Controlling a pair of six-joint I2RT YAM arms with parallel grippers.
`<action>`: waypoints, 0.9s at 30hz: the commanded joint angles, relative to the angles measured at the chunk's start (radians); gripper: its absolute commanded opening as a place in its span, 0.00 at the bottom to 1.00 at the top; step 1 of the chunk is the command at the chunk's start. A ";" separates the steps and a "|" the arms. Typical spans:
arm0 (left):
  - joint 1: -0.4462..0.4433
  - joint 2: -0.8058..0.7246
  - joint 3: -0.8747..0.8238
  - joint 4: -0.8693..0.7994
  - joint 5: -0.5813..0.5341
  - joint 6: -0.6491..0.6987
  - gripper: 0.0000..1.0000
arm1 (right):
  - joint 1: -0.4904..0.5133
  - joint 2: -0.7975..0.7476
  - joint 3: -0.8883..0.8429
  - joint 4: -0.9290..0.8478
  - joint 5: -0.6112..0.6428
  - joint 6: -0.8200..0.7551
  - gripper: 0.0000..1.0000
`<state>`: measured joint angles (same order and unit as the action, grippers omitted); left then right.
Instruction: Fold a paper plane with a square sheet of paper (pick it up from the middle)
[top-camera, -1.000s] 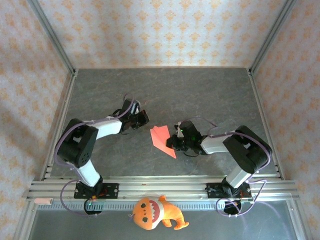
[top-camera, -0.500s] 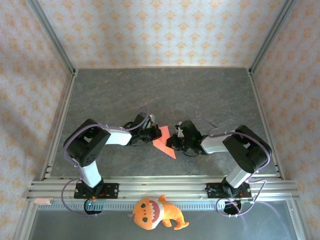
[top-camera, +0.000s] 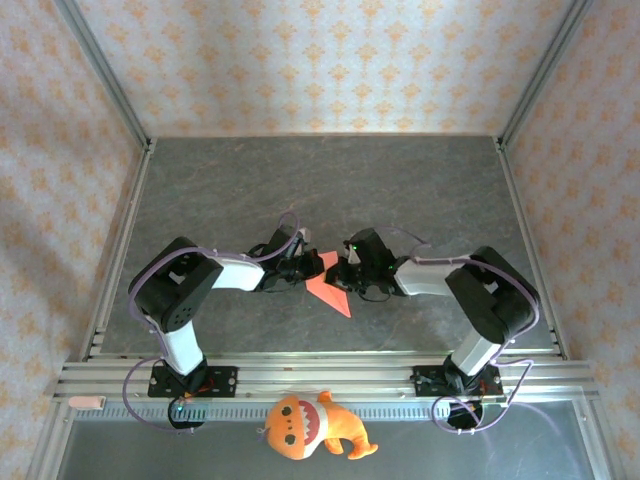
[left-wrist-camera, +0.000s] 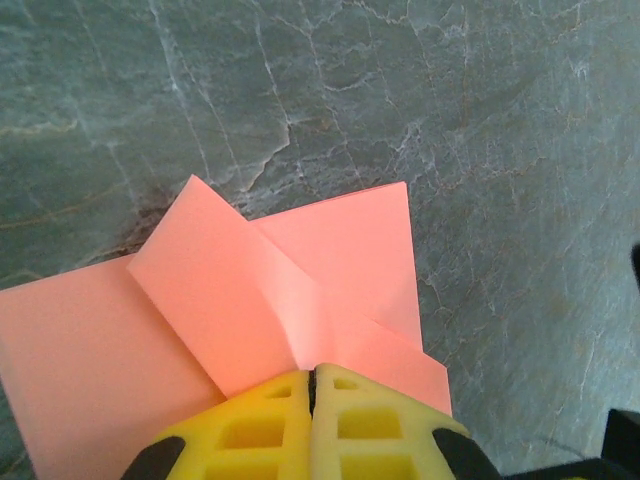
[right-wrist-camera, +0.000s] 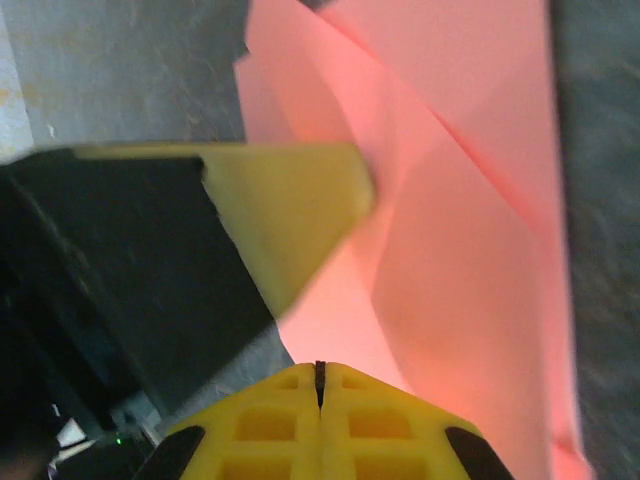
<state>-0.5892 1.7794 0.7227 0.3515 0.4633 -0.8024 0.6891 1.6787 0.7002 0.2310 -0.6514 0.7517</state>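
Already partly folded, the square sheet of paper (top-camera: 330, 292) is lying on the counter (top-camera: 400, 190), from above looking like a narrow dart. Just beyond its near tip, the left tool (top-camera: 306, 267) and right tool (top-camera: 346, 276), both clamped shut, are pressing its flaps, apparently pinching nothing.

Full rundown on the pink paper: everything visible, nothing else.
The paper is a thin salmon-pink sheet, matte and partly folded. Several angled flaps overlap with sharp creases, and one corner flap lifts slightly. From above it reads as a narrow wedge with its point toward the near edge. It lies on the grey marbled table, between the arms. The left gripper and the right gripper, both shut, have their yellow tips over it from opposite sides and appear to press it down.
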 joint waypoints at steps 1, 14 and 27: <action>0.003 0.059 -0.017 -0.071 -0.069 0.034 0.00 | 0.006 0.069 0.005 -0.015 0.029 0.018 0.00; 0.008 0.095 0.004 -0.126 -0.118 0.033 0.00 | 0.006 -0.137 -0.292 -0.078 -0.034 -0.065 0.00; 0.013 0.089 0.009 -0.135 -0.107 0.041 0.00 | 0.006 -0.362 -0.365 -0.176 -0.021 -0.052 0.00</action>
<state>-0.5896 1.8065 0.7521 0.3527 0.4637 -0.7856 0.6872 1.3506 0.3271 0.2192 -0.6811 0.7094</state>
